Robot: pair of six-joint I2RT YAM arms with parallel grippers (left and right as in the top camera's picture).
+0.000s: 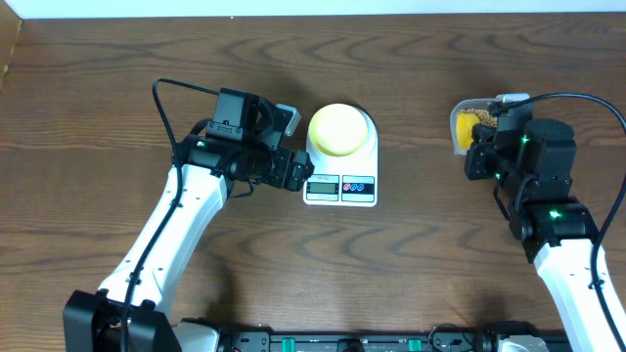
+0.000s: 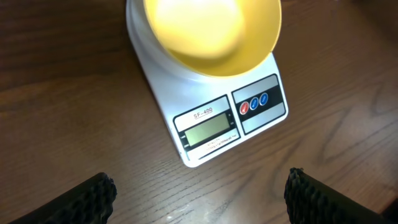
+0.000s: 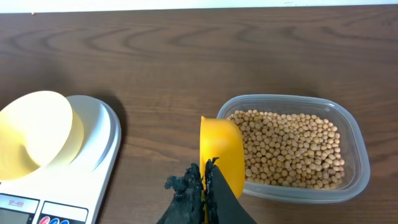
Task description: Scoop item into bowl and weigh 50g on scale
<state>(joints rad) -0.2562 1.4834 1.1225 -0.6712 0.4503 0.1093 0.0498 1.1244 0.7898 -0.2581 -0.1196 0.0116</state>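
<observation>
Wooden surface [image 1: 98, 59] carried the white scale [image 1: 370, 156], the yellow bowl [image 1: 338, 130] upon it, and, to the right, a clear container [image 3: 351, 155] of beans [image 3: 286, 149]. The left tool [image 2: 202, 196] hung released beside the scale, while the right tool [image 3: 204, 193] clenched a yellow scoop [image 3: 221, 155] at the container's left rim.

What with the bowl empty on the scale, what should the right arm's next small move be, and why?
Probably tip the yellow scoop, held in the right gripper's shut jaws, into the beans: it hangs at the container's rim, and the bowl on the scale holds none.
</observation>
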